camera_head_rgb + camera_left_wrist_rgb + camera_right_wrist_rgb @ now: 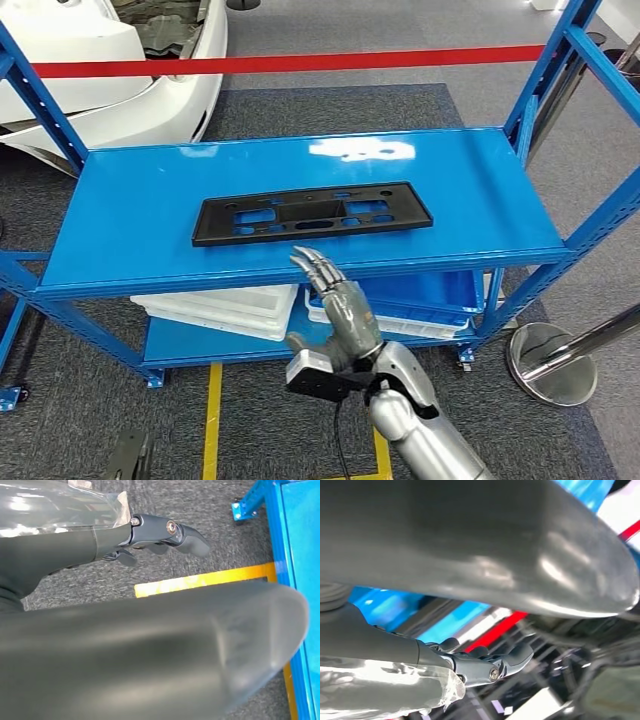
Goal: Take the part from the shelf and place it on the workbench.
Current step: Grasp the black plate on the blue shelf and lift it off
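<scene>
Your right hand is sitting just below the middle of the head view, fingers spread and stretched forward, holding nothing, with its fingertips reaching up to the front edge of the blue shelf. Your left hand is showing in the left wrist view as dark fingers lying loosely apart over grey carpet and a yellow floor line, with nothing in them; it is hanging low, well away from the shelf top.

Going left to right across the head view: a white car body is filling the upper left corner, a red barrier tape is running across the top, and the shelf's top board is spanning the centre. The part, a long black flat frame with cut-outs, is lying flat on that board slightly left of centre, just above your right fingertips and apart from them. White trays are resting on the lower level, and a shiny stand base is sitting at the lower right.

You are in the reaching step: the part is not yet grasped. I judge the next move is calling for you to carry the right hand further forward over the near long edge of the part and close the fingers on it. Being thin and flat, it is likely to need the fingers slid under its edge, and being long, it may tip if gripped off-centre.
</scene>
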Robot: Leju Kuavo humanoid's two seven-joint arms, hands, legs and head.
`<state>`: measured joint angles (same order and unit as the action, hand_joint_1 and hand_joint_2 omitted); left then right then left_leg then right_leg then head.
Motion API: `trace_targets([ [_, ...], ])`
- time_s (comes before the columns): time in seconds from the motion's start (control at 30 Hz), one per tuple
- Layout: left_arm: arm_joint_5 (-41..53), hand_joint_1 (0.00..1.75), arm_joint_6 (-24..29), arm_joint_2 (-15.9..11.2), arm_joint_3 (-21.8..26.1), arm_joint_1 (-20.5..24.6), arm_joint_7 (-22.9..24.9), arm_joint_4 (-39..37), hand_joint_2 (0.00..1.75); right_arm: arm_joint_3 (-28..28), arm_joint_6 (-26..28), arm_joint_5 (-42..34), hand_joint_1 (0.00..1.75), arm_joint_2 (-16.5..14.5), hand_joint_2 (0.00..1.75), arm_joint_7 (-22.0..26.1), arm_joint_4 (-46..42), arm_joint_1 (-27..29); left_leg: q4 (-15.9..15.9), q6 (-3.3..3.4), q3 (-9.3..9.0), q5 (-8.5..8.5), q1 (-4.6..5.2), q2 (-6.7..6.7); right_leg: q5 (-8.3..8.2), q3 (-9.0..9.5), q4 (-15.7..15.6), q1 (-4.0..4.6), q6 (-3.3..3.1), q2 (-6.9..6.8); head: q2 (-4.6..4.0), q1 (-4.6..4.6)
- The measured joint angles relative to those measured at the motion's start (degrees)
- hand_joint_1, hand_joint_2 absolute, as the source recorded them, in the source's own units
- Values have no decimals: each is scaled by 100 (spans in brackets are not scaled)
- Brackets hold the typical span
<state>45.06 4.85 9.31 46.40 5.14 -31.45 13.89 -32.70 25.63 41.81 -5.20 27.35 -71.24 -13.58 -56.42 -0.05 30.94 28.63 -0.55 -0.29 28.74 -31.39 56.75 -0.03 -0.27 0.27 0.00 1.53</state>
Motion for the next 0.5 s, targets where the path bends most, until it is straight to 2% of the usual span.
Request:
trace_targets([
  [0.17, 105, 0, -56, 1, 0, 28, -31, -21, 0, -442, 60, 125, 0, 20, 0, -101, 56, -150, 0, 0, 0, 0, 0, 0, 0, 0, 0, 0, 0, 0, 0, 0],
  [0.3, 110, 0, -53, 1, 1, 31, -28, -31, 0, -564, 28, -152, 0, 31, 0, -21, 55, -154, -1, 0, 0, 0, 1, 0, 0, -1, 0, -1, 0, -1, 0, 0],
  [0.5, 15, 0, -8, 4, 50, -3, -84, -36, 0, -665, 216, -273, 0, 64, 0, 89, -130, 257, -1, 0, 4, 1, 0, -1, 1, -5, -1, 0, 0, -1, 0, 0],
])
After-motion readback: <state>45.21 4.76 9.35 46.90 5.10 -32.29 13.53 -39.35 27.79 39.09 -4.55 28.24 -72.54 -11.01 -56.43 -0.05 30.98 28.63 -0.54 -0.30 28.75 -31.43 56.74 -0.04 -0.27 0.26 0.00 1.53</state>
